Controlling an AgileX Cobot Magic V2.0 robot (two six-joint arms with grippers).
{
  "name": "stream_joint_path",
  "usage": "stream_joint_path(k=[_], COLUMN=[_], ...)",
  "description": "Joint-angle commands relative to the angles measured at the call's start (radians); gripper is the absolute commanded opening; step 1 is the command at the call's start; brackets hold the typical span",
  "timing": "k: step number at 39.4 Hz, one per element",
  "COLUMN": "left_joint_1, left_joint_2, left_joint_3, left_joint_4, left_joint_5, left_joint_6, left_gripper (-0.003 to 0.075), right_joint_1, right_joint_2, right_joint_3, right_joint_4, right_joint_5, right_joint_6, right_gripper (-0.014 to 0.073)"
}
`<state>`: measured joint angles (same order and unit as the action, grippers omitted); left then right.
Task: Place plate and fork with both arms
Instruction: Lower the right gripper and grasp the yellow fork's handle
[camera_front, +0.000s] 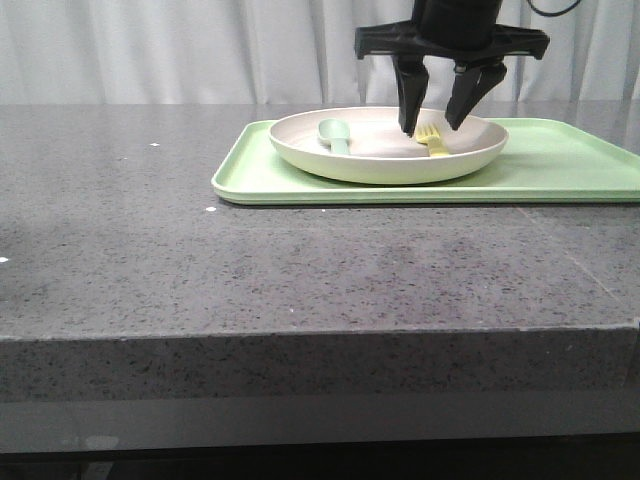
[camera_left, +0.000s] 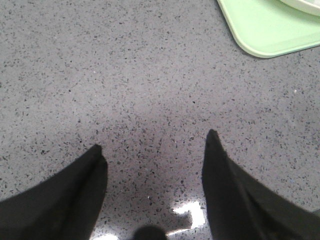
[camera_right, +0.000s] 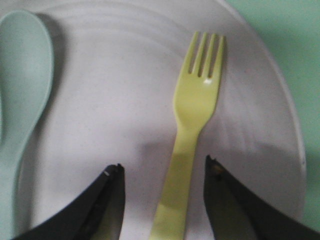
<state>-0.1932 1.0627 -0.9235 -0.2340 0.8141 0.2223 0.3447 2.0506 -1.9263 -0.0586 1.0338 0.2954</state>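
Note:
The cream-white plate (camera_front: 385, 160) sits on a light-green tray (camera_front: 560, 170) at the back of the table. The pale-yellow fork (camera_front: 433, 139) lies in the plate on its right half. My right gripper (camera_front: 432, 128) is open, its fingers straddling the fork's handle just above the plate. In the right wrist view the fork (camera_right: 192, 130) runs between the two fingertips of my right gripper (camera_right: 164, 167) and neither touches it; the plate (camera_right: 115, 110) fills the view. My left gripper (camera_left: 155, 140) is open and empty over bare table, out of the front view.
A pale grey-green spoon (camera_front: 335, 135) lies in the plate's left half, also in the right wrist view (camera_right: 20, 90). A tray corner (camera_left: 270, 30) shows in the left wrist view. The grey speckled table (camera_front: 300, 260) extends to the front edge.

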Motion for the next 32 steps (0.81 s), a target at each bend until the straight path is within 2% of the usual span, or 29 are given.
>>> stream_joint_path(k=[1,32], left_joint_1=[0.004,0.004], left_joint_2=[-0.018,-0.018], left_joint_3=[-0.027,-0.027], left_joint_4=[-0.013,-0.014], left_joint_5=[-0.055,-0.055], left_joint_6=[-0.001,-0.001], left_gripper=[0.0412,0.0412], right_joint_1=[-0.005,-0.032], right_joint_2=[-0.055,-0.025], right_joint_3=[-0.033,-0.033], right_joint_4=[-0.005,0.024], right_joint_5=[-0.064,-0.079], right_joint_6=[0.000,0.001], right_gripper=[0.0391,0.0391])
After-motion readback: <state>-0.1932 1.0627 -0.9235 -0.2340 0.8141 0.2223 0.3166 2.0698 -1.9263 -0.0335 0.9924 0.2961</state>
